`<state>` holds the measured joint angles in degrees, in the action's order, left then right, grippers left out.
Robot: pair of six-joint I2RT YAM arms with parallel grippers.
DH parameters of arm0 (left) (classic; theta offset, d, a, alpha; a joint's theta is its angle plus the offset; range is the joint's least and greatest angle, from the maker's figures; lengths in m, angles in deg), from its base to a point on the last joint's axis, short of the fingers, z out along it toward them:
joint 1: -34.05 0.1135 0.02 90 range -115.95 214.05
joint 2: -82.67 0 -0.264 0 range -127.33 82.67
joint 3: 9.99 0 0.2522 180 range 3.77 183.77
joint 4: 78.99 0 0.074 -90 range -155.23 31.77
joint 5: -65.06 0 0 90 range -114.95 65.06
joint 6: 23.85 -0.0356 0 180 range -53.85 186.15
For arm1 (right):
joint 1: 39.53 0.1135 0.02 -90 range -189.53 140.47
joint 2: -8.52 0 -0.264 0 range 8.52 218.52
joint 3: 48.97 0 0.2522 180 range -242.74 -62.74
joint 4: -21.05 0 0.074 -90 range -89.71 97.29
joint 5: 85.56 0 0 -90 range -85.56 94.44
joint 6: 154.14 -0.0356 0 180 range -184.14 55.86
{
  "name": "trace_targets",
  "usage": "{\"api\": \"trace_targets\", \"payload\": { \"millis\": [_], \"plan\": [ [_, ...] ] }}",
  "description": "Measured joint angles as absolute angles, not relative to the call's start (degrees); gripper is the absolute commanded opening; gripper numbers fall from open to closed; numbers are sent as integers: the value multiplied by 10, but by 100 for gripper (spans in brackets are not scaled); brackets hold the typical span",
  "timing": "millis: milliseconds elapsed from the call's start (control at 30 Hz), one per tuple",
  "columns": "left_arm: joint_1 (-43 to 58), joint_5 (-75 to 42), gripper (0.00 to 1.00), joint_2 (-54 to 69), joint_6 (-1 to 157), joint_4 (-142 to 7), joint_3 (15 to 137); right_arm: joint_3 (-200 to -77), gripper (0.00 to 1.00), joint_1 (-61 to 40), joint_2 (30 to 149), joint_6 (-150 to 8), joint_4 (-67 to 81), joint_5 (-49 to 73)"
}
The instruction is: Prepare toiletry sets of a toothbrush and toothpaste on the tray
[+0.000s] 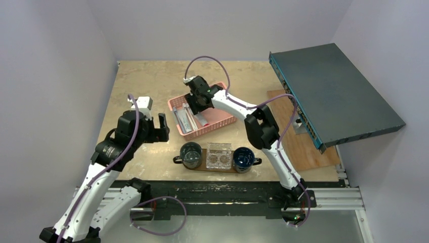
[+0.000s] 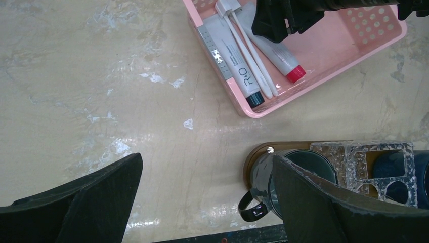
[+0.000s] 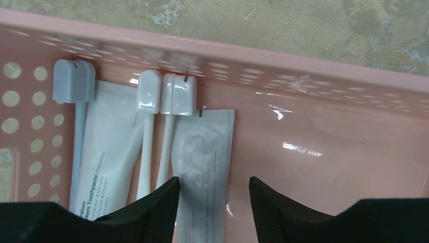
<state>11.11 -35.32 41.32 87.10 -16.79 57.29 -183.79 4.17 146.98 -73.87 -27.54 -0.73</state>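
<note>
Right tool (image 3: pixel 212 188) is hovering inside the pink basket (image 3: pixel 303 66), jaws partly apart and holding nothing, straddling the right-hand toothpaste tube (image 3: pixel 205 152). Left tool (image 2: pixel 206 164) is hanging wide and empty over bare desk (image 2: pixel 101 76), just off the left end of the tray (image 2: pixel 251 161).

Nothing from the sets is sitting on the tray yet. It's lying along the desk's near edge, carrying two dark mugs (image 1: pixel 191 154) and a clear holder (image 1: pixel 218 154). All stock is lying flat in the basket's left end, mid-desk just beyond the tray.

Three toothbrushes (image 3: pixel 146 152) are lying with capped heads against the basket wall and stems running beside and over the tubes.

Handling, my read:
- Brushes: light, stiff, thin and smooth, so likely rolling or slipping out of a pinch. The cap block is giving the thickest purchase. Mid-stem is balancing better, but it's sitting right on the tube.
- Tubes: light, soft, glossy, likely deforming under a squeeze. I'm favouring a pinch across the flat body near the crimped end.
- Everything is touching, so there's a risk of dragging a neighbour along.
</note>
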Motion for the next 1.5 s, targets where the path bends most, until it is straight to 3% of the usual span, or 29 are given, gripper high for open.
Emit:
{"api": "trace_targets", "payload": {
  "millis": [400, 600, 667, 700, 1033, 1500],
  "plan": [
    [111, -352, 100, 403, 865, -169, 573, -1806, 53, 42, 1469, -731, -259, 12],
    [111, -351, 100, 401, 865, -173, 573, -1798, 37, 42, 1467, -729, -252, 10],
    [111, -351, 100, 399, 865, -174, 573, -1795, 24, 40, 1465, -729, -250, 9],
    [111, -351, 100, 399, 865, -174, 573, -1794, 22, 39, 1465, -730, -249, 9],
    [111, -339, 100, 399, 865, -177, 573, -1757, 17, 40, 1427, -739, -249, -13],
    [111, -250, 100, 404, 881, -216, 573, -1641, 14, 39, 1205, -807, -160, -25]
  ]
}}
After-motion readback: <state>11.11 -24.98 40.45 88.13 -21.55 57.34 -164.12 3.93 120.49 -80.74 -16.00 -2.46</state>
